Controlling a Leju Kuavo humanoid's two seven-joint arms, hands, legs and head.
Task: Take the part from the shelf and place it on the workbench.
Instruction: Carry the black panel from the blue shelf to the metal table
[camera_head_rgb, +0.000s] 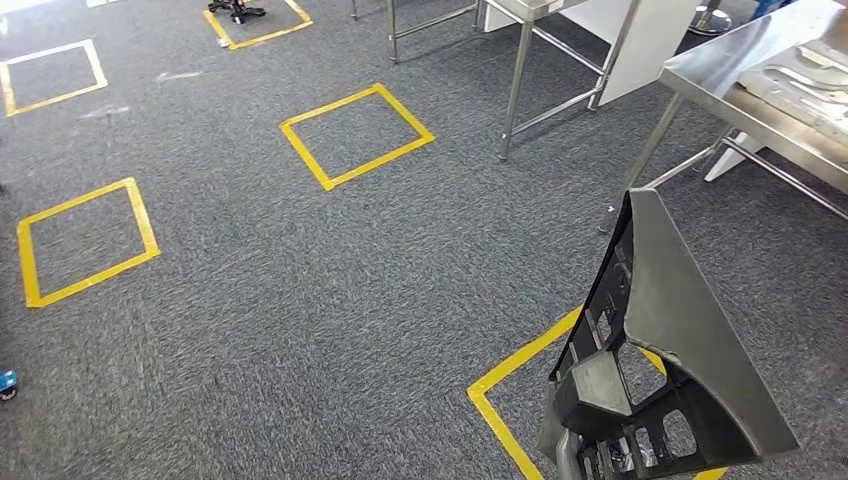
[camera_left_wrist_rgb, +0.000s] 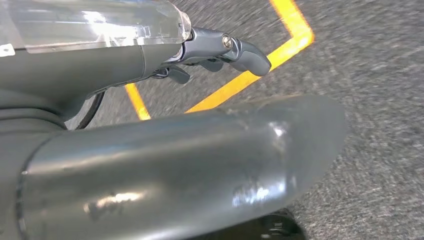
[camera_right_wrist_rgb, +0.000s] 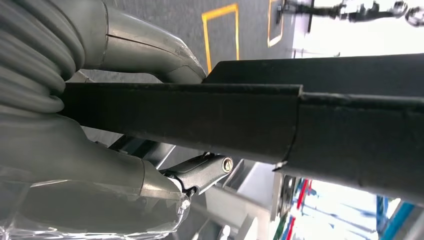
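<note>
The part (camera_head_rgb: 670, 330) is a dark, ribbed, wedge-shaped panel with cut-out windows, held upright at the lower right of the head view. My right hand (camera_head_rgb: 562, 432) grips its lower end. In the right wrist view the part (camera_right_wrist_rgb: 300, 125) runs as a black bar across the frame, with my right hand (camera_right_wrist_rgb: 75, 150) wrapped round it and the thumb (camera_right_wrist_rgb: 145, 50) lying over its far side. The steel workbench (camera_head_rgb: 740, 50) stands ahead at the upper right. My left hand (camera_left_wrist_rgb: 125, 65) hangs over the carpet with nothing in it, fingers (camera_left_wrist_rgb: 245, 50) stretched out.
Silvery metal parts (camera_head_rgb: 810, 85) lie on the workbench. A second steel table frame (camera_head_rgb: 520, 60) and a white panel (camera_head_rgb: 640, 40) stand behind it. Yellow tape squares (camera_head_rgb: 355, 135) mark the grey carpet, one (camera_head_rgb: 520, 370) right under the part.
</note>
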